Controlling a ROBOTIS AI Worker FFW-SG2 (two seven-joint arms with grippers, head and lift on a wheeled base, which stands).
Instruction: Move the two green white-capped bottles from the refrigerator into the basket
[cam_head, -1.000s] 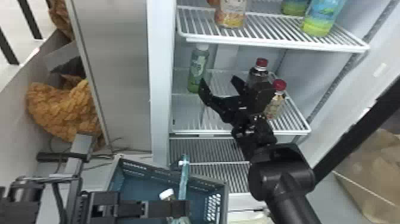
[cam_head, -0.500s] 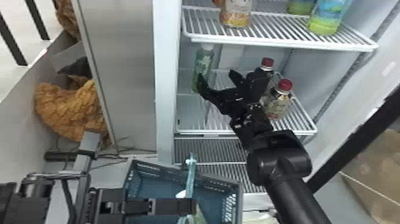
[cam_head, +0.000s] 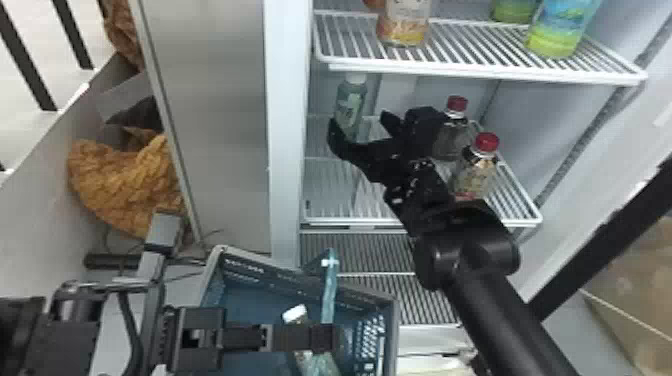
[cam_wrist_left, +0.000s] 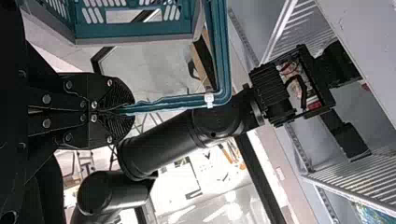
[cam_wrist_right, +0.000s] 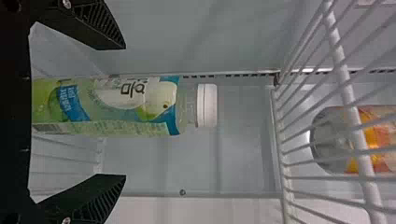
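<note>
Right pincer (cam_wrist_right: 125, 111): moved nearer the shelf's green bottle (cam_wrist_right: 105, 105); fingers apart, bottle between, ungripped, left to transfer. White-capped bottle (cam_head: 294, 315), probably done: in basket (cam_head: 260, 285), below left pincer (cam_wrist_left: 130, 112), clamped on handle (cam_wrist_left: 177, 102).

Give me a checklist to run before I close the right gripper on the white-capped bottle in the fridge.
1. Right gripper open: ok.
2. Fridge bottle upright and lined up between the fingers: ok.
3. Fingers deep enough around it for a firm grip: cannot tell.
4. Left gripper shut on the basket handle: ok.
5. Another white-capped bottle in the basket: ok.
6. Right gripper free of contact with the red-capped bottles: cannot tell; they look close in the head view.
</note>
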